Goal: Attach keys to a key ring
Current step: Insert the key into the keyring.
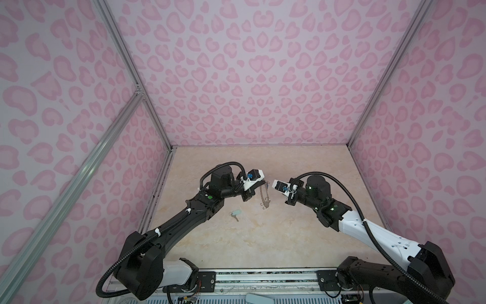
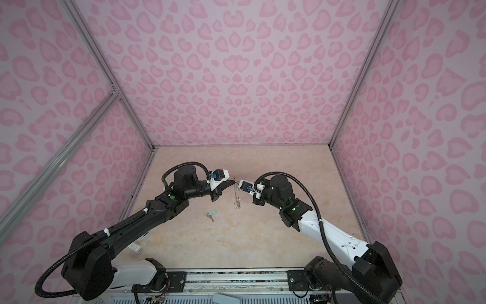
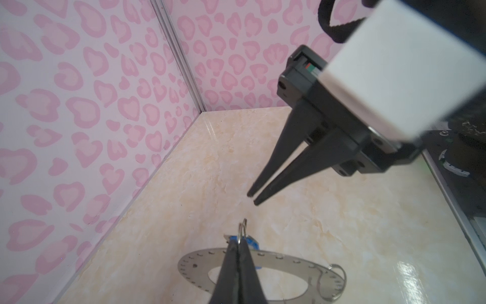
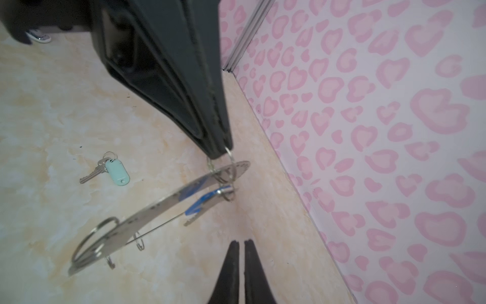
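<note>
The key ring (image 1: 263, 196) (image 2: 236, 196) is a flat grey disc with a wide hole, hanging edge-on above the table. My left gripper (image 3: 238, 240) (image 1: 263, 181) is shut on a small wire loop (image 4: 229, 157) on the disc's rim. In the right wrist view the key ring (image 4: 157, 208) tilts down from the left gripper (image 4: 221, 154). A key with a blue tag (image 4: 201, 202) (image 3: 251, 240) hangs from the rim near that grip. My right gripper (image 4: 241, 241) (image 3: 253, 198) stands just short of the disc, its jaws a narrow gap apart and holding nothing. A mint-tagged key (image 1: 235, 214) (image 4: 115, 171) lies on the table.
The marble-look table (image 1: 263, 237) is boxed in by pink heart-patterned walls (image 1: 236, 79) on three sides. More wire loops (image 4: 139, 243) dangle from the disc's lower rim. A metal rail (image 1: 263, 276) runs along the front edge between the arm bases.
</note>
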Controlling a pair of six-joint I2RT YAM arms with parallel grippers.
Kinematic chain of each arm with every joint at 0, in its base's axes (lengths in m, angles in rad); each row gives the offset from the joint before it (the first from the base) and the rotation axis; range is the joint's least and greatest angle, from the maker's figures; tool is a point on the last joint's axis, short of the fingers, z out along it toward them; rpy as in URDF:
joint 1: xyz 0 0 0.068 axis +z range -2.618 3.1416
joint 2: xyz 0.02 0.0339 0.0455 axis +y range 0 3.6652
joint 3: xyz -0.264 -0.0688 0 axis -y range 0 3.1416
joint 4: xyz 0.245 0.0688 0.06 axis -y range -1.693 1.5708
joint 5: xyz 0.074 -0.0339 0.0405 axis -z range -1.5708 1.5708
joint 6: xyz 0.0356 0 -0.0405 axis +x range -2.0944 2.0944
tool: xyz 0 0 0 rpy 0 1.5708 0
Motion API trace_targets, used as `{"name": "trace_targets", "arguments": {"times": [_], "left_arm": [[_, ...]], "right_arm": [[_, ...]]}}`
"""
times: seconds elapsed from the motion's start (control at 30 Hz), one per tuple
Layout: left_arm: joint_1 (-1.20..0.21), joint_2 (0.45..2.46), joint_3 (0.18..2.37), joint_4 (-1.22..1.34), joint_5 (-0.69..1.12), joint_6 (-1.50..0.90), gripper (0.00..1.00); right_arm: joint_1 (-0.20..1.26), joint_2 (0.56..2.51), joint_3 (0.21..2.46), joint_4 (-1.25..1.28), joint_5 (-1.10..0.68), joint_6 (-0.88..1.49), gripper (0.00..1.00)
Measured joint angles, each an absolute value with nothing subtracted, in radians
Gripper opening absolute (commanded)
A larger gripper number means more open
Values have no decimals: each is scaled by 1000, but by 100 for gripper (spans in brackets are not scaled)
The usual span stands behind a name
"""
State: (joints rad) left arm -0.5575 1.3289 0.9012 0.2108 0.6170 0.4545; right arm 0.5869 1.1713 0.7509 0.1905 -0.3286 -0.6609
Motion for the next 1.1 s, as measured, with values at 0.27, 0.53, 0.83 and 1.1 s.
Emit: {"name": "trace_targets", "arguments": {"times": [0.27,0.53,0.83,1.1], "left_arm": [[-558,1323,897,209,660,470,3],[-558,1321,897,201,674,492,3],[-559,1312,898,180,683,506,3],[-559,1305,898,179,688,517,3]], "right_arm": [[535,1166,771,197,-493,-583,22],[535,1202,804,190,-619,-538,21],[542,1242,830,162,-660,-526,15],[548,1262,849,121,-662,-529,6]]}}
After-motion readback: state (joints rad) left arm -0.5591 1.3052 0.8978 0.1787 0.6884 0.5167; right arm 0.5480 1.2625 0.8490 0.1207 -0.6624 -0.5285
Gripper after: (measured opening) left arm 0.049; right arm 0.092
